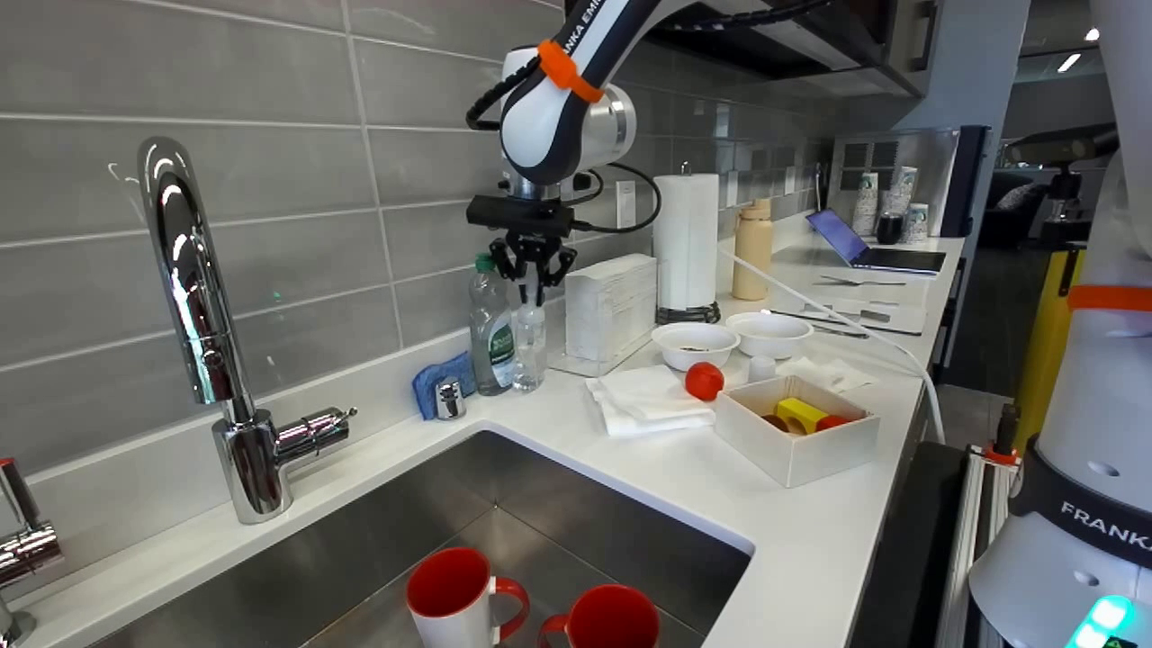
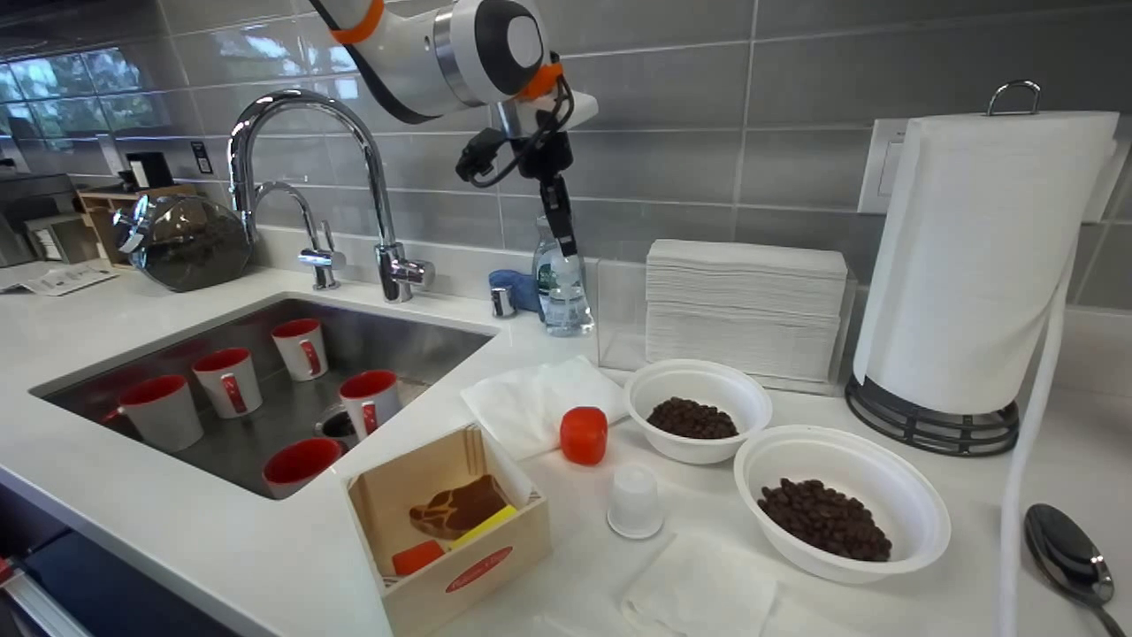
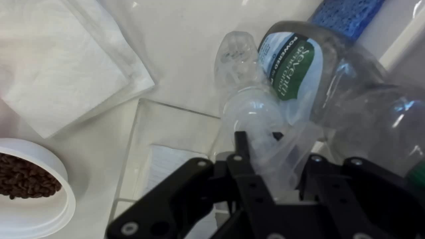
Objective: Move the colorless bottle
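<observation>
We had the colorless bottle [image 1: 529, 351] upright on the counter [image 1: 666, 486], straight below the claw [image 1: 533, 290], its narrow neck up between the two fingers [image 3: 241, 146]. Fingers stood close on either side of that neck; we couldn't tell whether they actually pressed on it.

Everything else, outward from that bottle. Just beside it: the green-topped bottle [image 1: 490, 324], overlapping it in all three views, so we couldn't call contact or gap. Near, past the green-topped one: the blue sponge [image 3: 347, 15] and a small chrome cap [image 1: 449, 400]. Near, opposite side: the napkin stack [image 1: 612, 301] in its clear holder [image 2: 619, 318].

A bit farther off we had loose white napkins [image 1: 648, 400] lying flat, then the round red piece [image 2: 584, 435] right by them. Beyond those: two white bowls [image 2: 699, 451] with dark beans [image 2: 690, 418] in them, and the wooden box [image 2: 416, 602] with a few colored pieces inside.

Well apart from the bottle: red-and-white mugs [image 2: 227, 382] standing in the sink [image 1: 396, 513], the upright paper-towel roll [image 2: 982, 265], the tan flask [image 1: 752, 256]. Farthest, the open laptop [image 1: 895, 259].
</observation>
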Tool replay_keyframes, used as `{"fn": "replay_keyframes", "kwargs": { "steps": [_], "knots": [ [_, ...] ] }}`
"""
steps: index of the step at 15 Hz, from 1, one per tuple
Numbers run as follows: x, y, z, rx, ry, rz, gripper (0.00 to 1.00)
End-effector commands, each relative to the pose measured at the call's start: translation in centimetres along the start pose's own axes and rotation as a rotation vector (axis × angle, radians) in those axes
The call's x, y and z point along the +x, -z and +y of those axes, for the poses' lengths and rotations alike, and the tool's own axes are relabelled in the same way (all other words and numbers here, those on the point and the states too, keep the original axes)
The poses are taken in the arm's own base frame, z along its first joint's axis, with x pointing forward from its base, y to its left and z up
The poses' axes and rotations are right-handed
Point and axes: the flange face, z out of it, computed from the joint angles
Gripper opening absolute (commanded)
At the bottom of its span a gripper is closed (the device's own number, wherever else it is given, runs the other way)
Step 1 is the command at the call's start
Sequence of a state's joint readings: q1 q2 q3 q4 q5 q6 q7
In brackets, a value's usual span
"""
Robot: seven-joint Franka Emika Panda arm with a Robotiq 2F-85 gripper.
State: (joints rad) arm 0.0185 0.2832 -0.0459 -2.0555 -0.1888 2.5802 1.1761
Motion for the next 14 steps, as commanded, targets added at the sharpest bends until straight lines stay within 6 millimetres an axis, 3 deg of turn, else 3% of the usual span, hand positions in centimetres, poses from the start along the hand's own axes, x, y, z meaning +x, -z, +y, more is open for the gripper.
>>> {"fn": "replay_keyframes", "kwargs": {
  "steps": [1, 3, 4, 6, 12, 14],
  "knots": [
    [1.6, -0.5, -1.6, 0.002, 0.015, 0.013, 0.04],
    [1.7, -1.1, -1.8, -0.007, 0.019, 0.011, 0.04],
    [1.7, -1.3, -1.8, -0.012, 0.024, 0.009, 0.41],
    [1.7, -0.9, -2.0, -0.010, 0.033, 0.018, 0.49],
    [1.5, 1.9, -1.3, 0.001, 0.029, 0.046, 1.00],
    [2.0, 3.1, -0.8, 0.005, 0.024, 0.065, 1.00]
  ]
}}
